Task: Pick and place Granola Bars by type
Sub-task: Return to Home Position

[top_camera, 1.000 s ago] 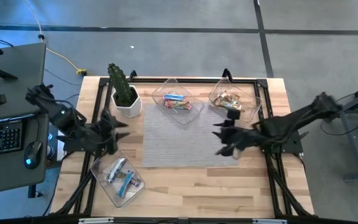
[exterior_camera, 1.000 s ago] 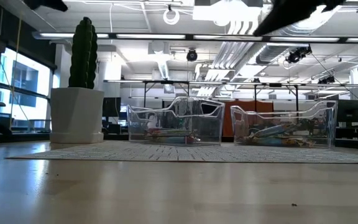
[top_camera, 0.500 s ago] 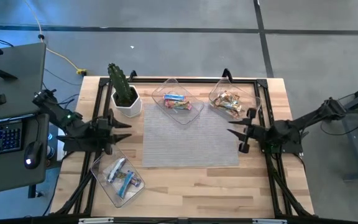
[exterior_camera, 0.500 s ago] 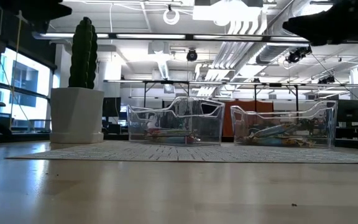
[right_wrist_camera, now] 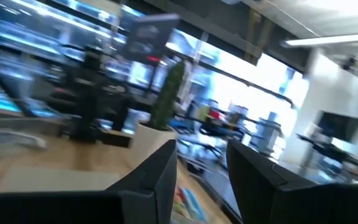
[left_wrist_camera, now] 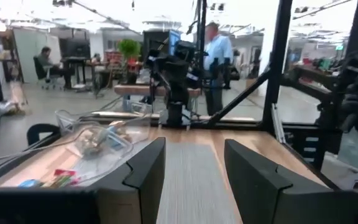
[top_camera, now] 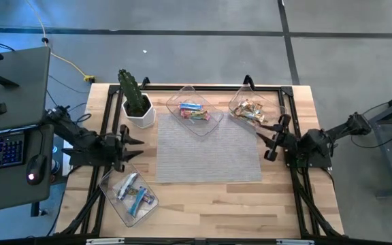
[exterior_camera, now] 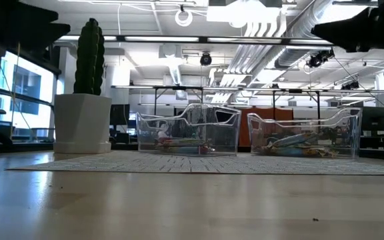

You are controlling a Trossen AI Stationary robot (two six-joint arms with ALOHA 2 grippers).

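Observation:
The granola bars lie in three clear trays. Blue, red and green ones are in the far middle tray (top_camera: 194, 111), tan-gold ones in the far right tray (top_camera: 254, 110), and blue and silver ones in the near left tray (top_camera: 131, 192). My left gripper (top_camera: 135, 145) is open and empty at the left edge of the grey mat (top_camera: 208, 150); its fingers stand apart in the left wrist view (left_wrist_camera: 194, 180). My right gripper (top_camera: 269, 141) is open and empty at the mat's right edge, just near of the far right tray; its fingers also stand apart in the right wrist view (right_wrist_camera: 201, 180).
A cactus in a white pot (top_camera: 136, 102) stands at the far left, beside the far middle tray. In the low view both far trays (exterior_camera: 187, 130) (exterior_camera: 303, 133) stand behind the mat. A desk with a keyboard (top_camera: 2, 150) is left of the table. People show in the room beyond (left_wrist_camera: 217, 53).
My right gripper has drawn back from over the mat toward the table's right edge and now hangs beside the far right tray, empty. My left arm has sunk lower at the table's left side. The bars and trays have not moved.

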